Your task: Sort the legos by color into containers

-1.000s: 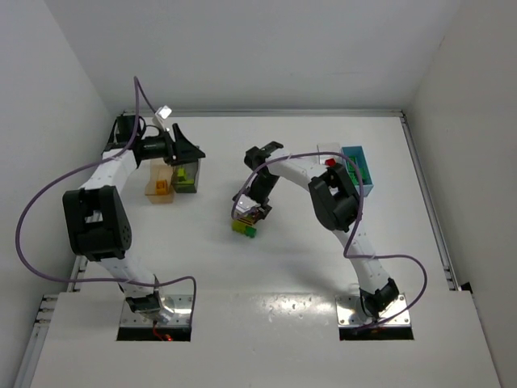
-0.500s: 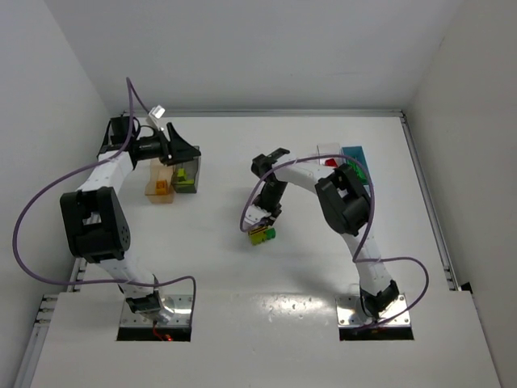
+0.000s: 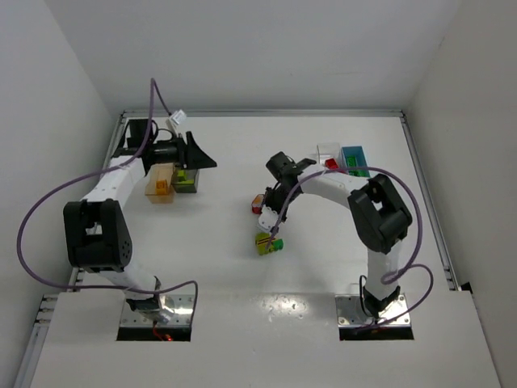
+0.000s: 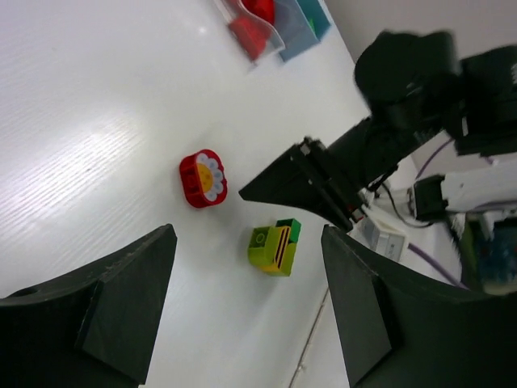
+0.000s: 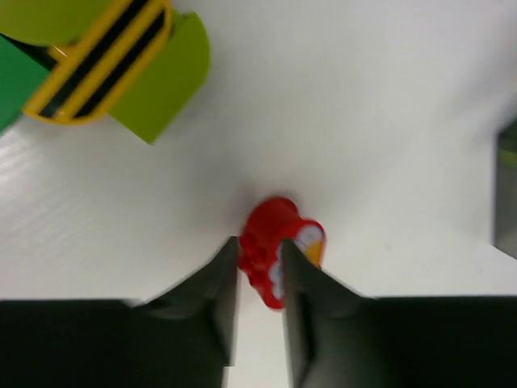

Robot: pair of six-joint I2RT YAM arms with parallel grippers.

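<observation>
My right gripper (image 3: pixel 264 204) is near the table's middle, jaws almost closed and empty beside a red flower-faced brick (image 5: pixel 279 222); it also shows in the top view (image 3: pixel 258 202) and left wrist view (image 4: pixel 202 179). A lime, yellow and green cluster (image 3: pixel 268 243) lies just nearer, apart from it (image 5: pixel 105 56). My left gripper (image 3: pixel 202 159) is wide open and empty (image 4: pixel 242 307), above the dark grey bin (image 3: pixel 186 181) beside the orange bin (image 3: pixel 159 184). The clear bin (image 3: pixel 327 152) holds red bricks; the light blue bin (image 3: pixel 356 162) holds green ones.
The two left bins stand at the far left and the two right bins at the far right. The right arm's links arch over the table between the bins and the bricks. White walls close the table on three sides.
My right gripper moved right and then back from the cluster; the red brick lies beside its tips. The cluster shifted right and nearer and lies alone. My left gripper swung slightly right.
</observation>
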